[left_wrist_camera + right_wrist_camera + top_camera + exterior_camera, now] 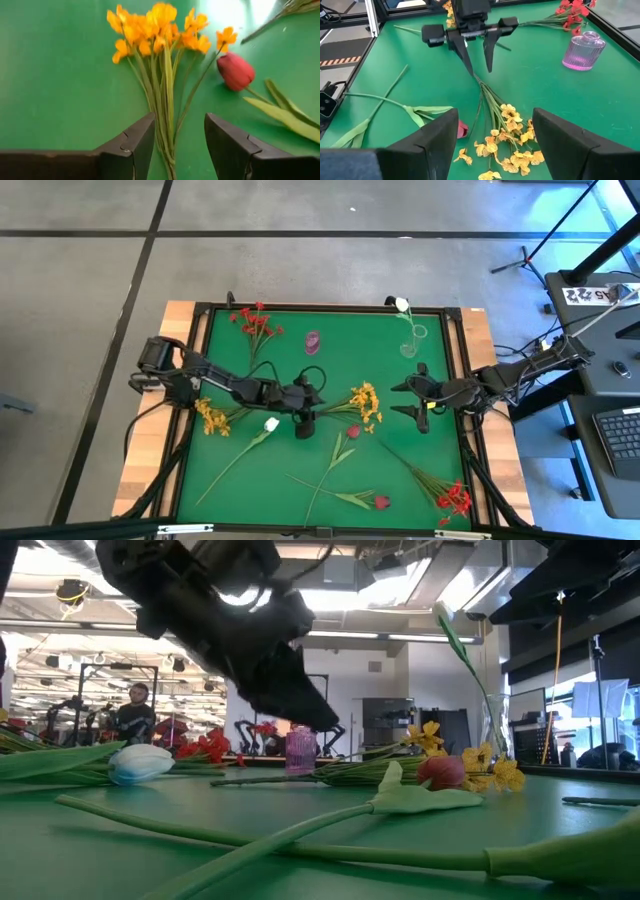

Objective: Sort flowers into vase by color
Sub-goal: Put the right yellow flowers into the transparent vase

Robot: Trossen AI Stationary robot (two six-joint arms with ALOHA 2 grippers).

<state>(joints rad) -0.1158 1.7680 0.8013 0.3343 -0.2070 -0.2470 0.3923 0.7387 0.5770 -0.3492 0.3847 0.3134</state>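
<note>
A: Where is the left gripper (pixel 479 62)?
B: Above the stem ends of the yellow-orange flower bunch (pixel 159 31), fingers spread, stems lying between them, nothing grasped.

A: And the right gripper (pixel 418 402)?
B: Just beyond the blossoms, released; a dark red bud (pixel 235 70) lies beside the bunch.

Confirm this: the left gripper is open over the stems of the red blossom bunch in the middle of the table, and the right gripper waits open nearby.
One thing is wrong: the colour. The left gripper is open over the stems of the yellow-orange blossom bunch, as the left wrist view shows. The red blossom bunches lie at the table's corners in the high view. The right gripper does wait open nearby.
</note>
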